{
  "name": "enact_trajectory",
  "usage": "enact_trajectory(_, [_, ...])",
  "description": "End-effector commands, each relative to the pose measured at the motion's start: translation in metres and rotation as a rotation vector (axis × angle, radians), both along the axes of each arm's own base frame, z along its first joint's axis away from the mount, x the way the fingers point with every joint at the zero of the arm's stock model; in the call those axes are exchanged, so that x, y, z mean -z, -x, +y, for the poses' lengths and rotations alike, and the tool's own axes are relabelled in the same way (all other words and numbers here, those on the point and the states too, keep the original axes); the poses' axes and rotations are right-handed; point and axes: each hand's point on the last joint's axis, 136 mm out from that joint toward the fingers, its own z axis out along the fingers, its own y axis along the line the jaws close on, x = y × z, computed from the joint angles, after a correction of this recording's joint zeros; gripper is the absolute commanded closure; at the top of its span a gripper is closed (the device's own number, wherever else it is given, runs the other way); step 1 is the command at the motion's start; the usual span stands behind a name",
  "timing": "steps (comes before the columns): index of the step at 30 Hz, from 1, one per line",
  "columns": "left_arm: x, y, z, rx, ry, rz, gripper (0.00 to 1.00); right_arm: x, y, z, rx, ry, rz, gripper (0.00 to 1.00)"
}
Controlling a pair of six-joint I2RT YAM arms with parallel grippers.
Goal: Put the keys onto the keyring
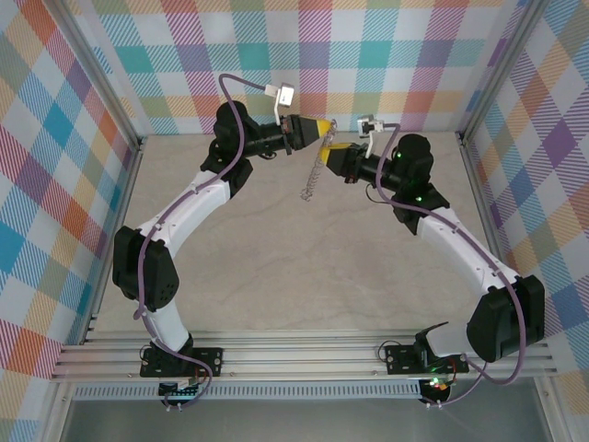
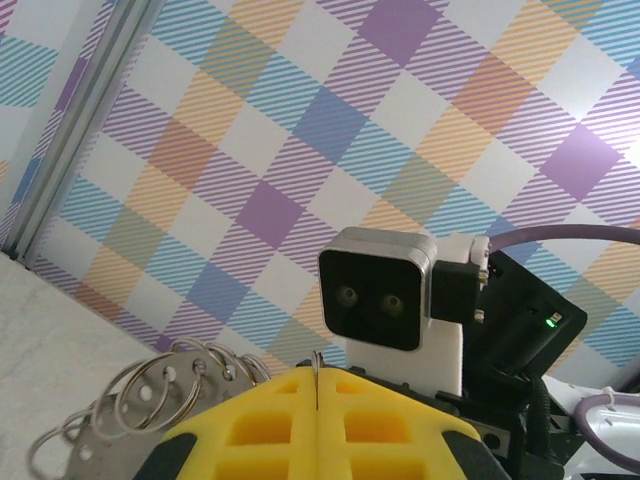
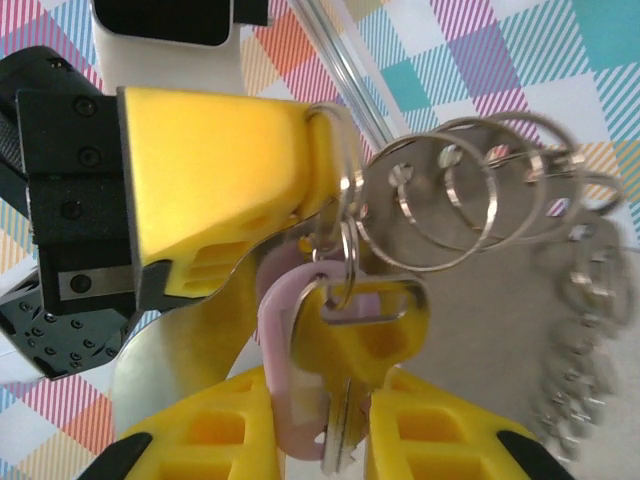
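1. Now you are at the threading step: both grippers meet at 12 o'clock of the table [image 1: 276, 267].
2. Left gripper [image 2: 316, 392]: its jaws are pressed together, pinching the ring [image 2: 316, 358] by its thin edge.
3. Right gripper [image 3: 320, 425]: its jaws are closed on the key [image 3: 342, 435], with a lilac loop [image 3: 272, 340] caught alongside. The key's head sits just under the ring, mid-frame in the right wrist view.
4. My reading: the head touches a small link hanging from the ring. I cannot tell whether it is already through the coil. The next move calls for a steady left hold while you work the key's hole round the coil with small wrist turns, loosening only the right pinch.
5. What each view gives you:
   - Right wrist: the key at 6 o'clock, the spare rings [image 3: 470, 200] at 2 and the chain [image 3: 585, 380] at 4.
   - Left wrist: the jaw seam gripping the ring, the spare rings at 8 and the right camera [image 2: 380, 300] at centre.
   - Top: the chain trailing toward 6 o'clock from the grippers.
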Motion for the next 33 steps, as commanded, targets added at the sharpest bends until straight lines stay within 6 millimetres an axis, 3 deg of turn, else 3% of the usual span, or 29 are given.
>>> enact_trajectory(1, [-0.03, 0.016, 0.005, -0.011, 0.053, -0.076, 1.0, 0.001, 0.018, 0.01, -0.068, 0.017, -0.022, 1.0])
enact_trajectory(18, [-0.032, 0.017, 0.006, -0.019, 0.058, -0.079, 1.0, 0.011, 0.017, 0.008, -0.039, 0.027, 0.001, 1.0])
enact_trajectory(19, [-0.032, 0.017, 0.006, -0.02, 0.058, -0.078, 1.0, 0.011, 0.016, 0.008, -0.036, 0.027, 0.003, 0.96])
enact_trajectory(21, [-0.033, 0.017, 0.007, -0.023, 0.059, -0.079, 1.0, 0.012, 0.016, 0.008, -0.034, 0.028, 0.007, 0.73])
enact_trajectory(25, [-0.032, 0.017, 0.007, -0.028, 0.057, -0.081, 1.0, 0.015, 0.018, 0.003, -0.007, 0.044, 0.008, 0.55])
enact_trajectory(29, [-0.033, 0.017, 0.008, -0.031, 0.058, -0.088, 1.0, 0.022, 0.024, -0.005, 0.022, 0.073, 0.015, 0.44])
enact_trajectory(33, [-0.035, 0.02, 0.009, -0.029, 0.058, -0.098, 1.0, 0.039, 0.034, -0.017, 0.057, 0.114, 0.041, 0.4])
